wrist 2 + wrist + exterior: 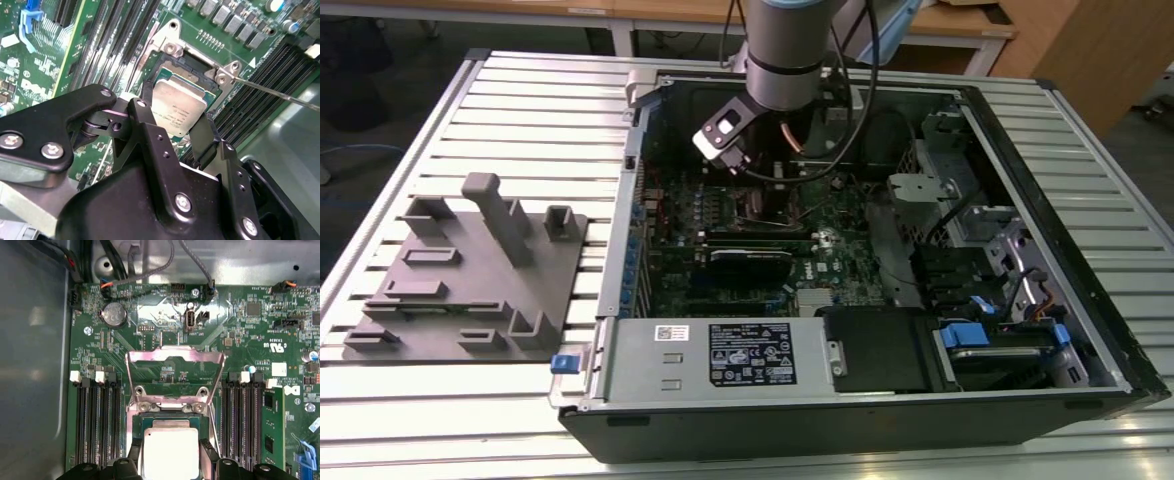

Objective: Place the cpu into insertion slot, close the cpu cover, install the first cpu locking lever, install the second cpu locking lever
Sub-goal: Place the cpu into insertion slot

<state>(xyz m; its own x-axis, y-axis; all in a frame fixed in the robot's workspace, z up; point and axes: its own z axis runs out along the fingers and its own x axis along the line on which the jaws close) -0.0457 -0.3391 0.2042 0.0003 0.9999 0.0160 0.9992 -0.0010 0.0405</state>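
Tool [174, 118] pointing down, pinching cpu [180, 102] edges at insertion slot [192, 64]; cpu cover [172, 356] raised.

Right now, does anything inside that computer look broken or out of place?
Nothing looks damaged. The cover stands flipped open, away from the slot, and a thin lever juts out unlatched. Both look odd only because the job is unfinished. The end effector grips the cpu at the slot.

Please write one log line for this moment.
tool: shut on silvery-grey square chip | at dark square socket | silvery metal cover frame: open
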